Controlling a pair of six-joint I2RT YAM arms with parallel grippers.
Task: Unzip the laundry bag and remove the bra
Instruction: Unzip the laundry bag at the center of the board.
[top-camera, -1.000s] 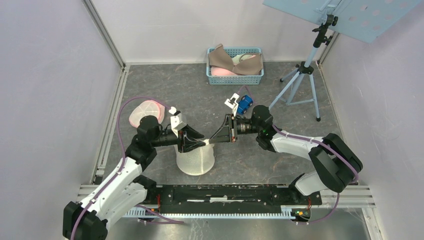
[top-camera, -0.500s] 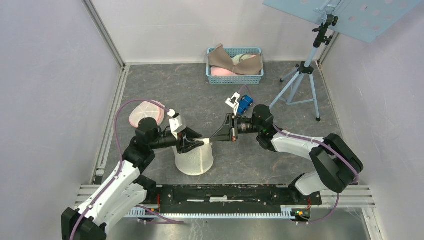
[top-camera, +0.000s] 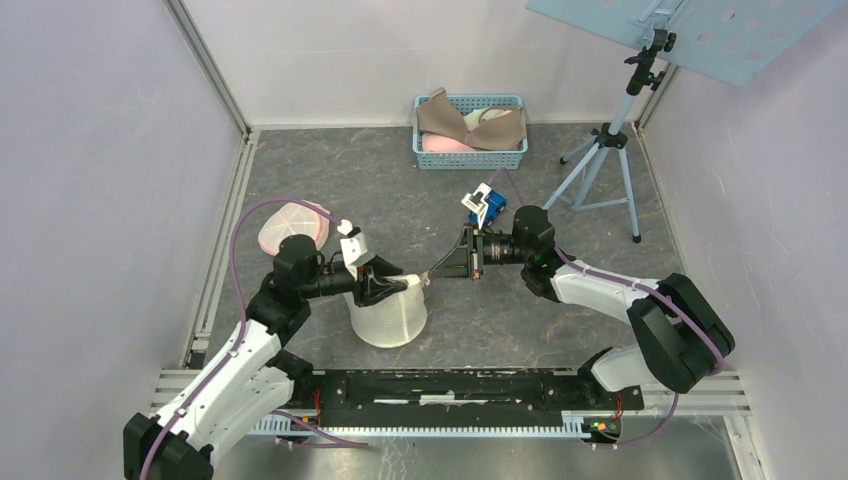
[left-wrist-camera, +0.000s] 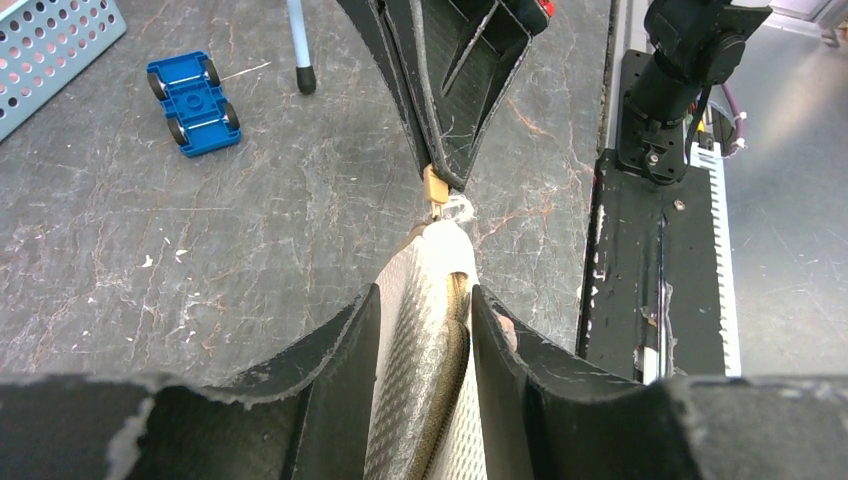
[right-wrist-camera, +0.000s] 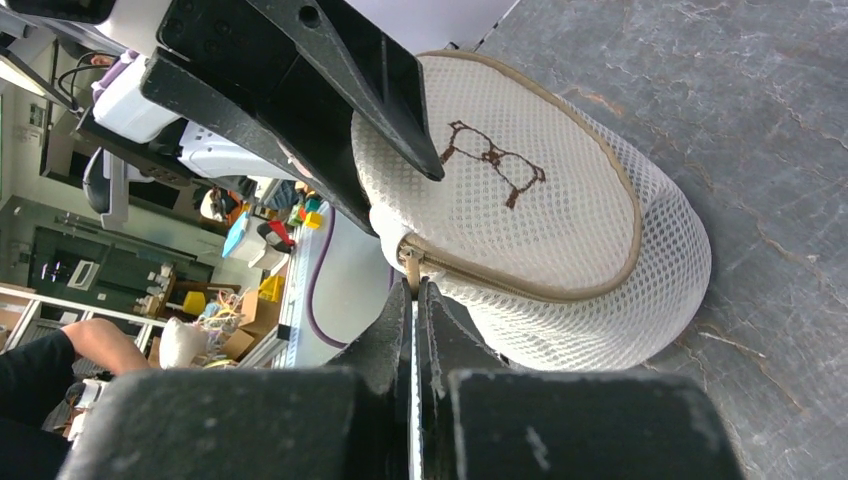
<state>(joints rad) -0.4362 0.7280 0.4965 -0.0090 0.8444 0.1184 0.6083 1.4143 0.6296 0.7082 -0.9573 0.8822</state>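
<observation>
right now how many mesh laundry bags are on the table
2. One laundry bag stands near centre. A second, pinkish bag lies farther back on the left. The basket may hide more.

light: bright, even, soft shadows
top cam: sharp thruout
wrist cams: close-up fingers (left-wrist-camera: 250, 400) blurry, edges warped

White arm shells (top-camera: 235, 360), black joints (top-camera: 295, 262), looping purple cables (top-camera: 236, 265), black tapered fingers (left-wrist-camera: 320, 370) with scuffed edges
</observation>
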